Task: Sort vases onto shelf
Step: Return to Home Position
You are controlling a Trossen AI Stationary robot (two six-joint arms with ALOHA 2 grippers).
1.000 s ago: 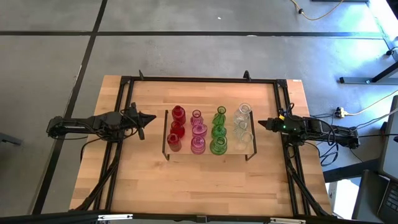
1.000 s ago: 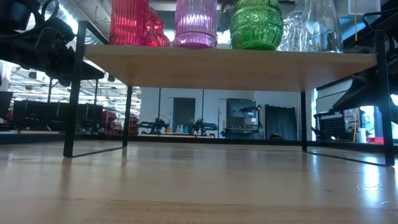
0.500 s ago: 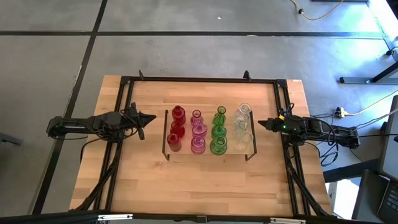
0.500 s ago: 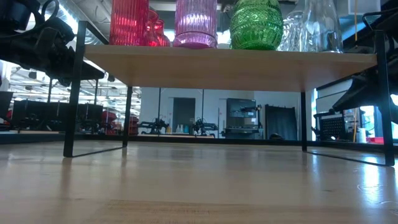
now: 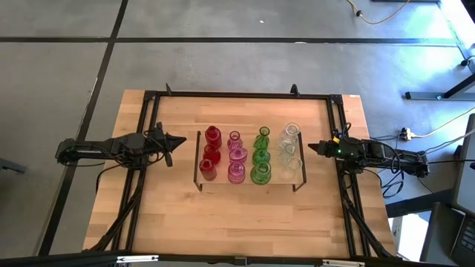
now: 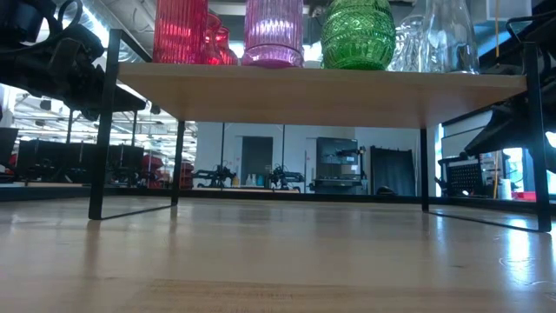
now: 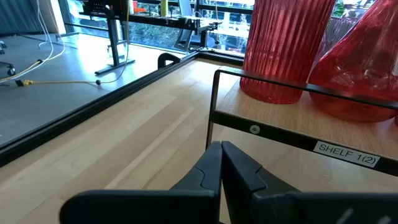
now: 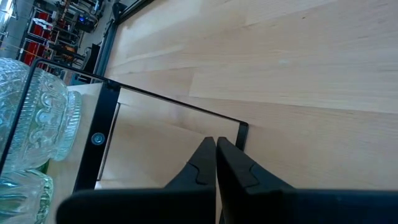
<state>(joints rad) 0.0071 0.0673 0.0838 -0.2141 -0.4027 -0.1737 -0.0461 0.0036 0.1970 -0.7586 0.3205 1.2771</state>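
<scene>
- Vases (image 5: 260, 174) stand in colour rows on the shelf (image 5: 249, 146), mid-worktop (image 5: 223, 222).
- My left tool (image 5: 182, 139) and right tool (image 5: 310, 147) flank it, both clenched, empty.
- Homing, I'd retreat outward, clear of the glass.

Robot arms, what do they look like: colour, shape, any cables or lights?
The left arm and right arm are slim, black, jointed, trailing black cables. Left gripper and right gripper have matte black wedge-shaped fingers tapering to points. The right arm shows a small green light.
</scene>
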